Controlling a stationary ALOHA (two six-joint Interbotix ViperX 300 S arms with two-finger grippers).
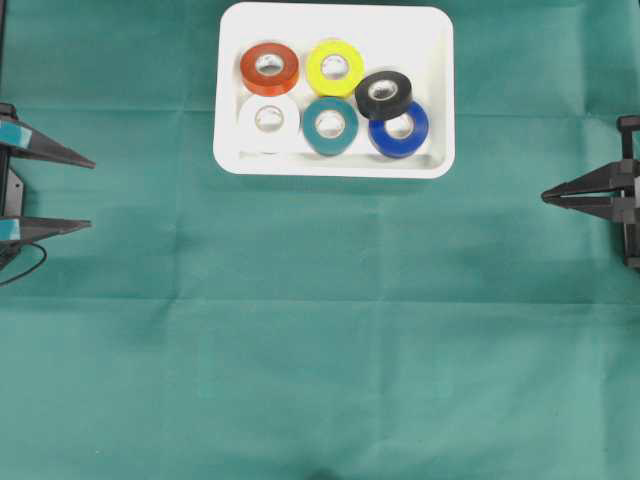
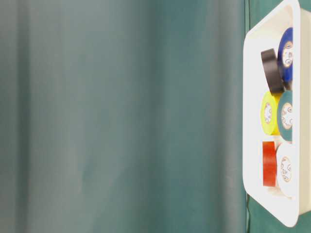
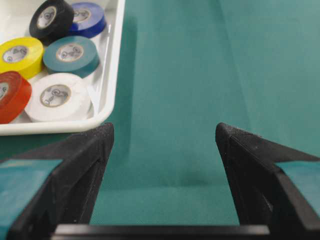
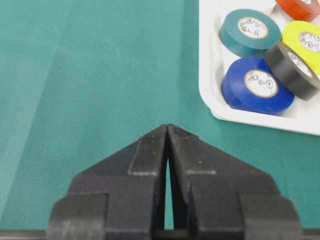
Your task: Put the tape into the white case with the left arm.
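The white case (image 1: 440, 40) stands at the top middle of the green cloth. Several tape rolls lie in it: red (image 1: 269, 67), yellow (image 1: 335, 66), white (image 1: 269, 121), teal (image 1: 331, 125), blue (image 1: 400, 128) and a black roll (image 1: 383, 94) leaning on the blue one. Every tape roll in view is inside the case. My left gripper (image 1: 91, 194) is at the left edge, far from the case, open and empty. In the left wrist view the left gripper (image 3: 164, 131) has only cloth between its fingers, and the case (image 3: 112, 75) lies ahead at the left. My right gripper (image 1: 545, 196) rests shut at the right edge.
Green cloth (image 1: 320, 330) covers the table. A thin black cable (image 1: 30, 265) loops by the left arm's base. In the right wrist view the case (image 4: 207, 75) sits ahead and to the right of the right gripper (image 4: 167, 126). The table-level view shows the case (image 2: 250, 97) at its right edge.
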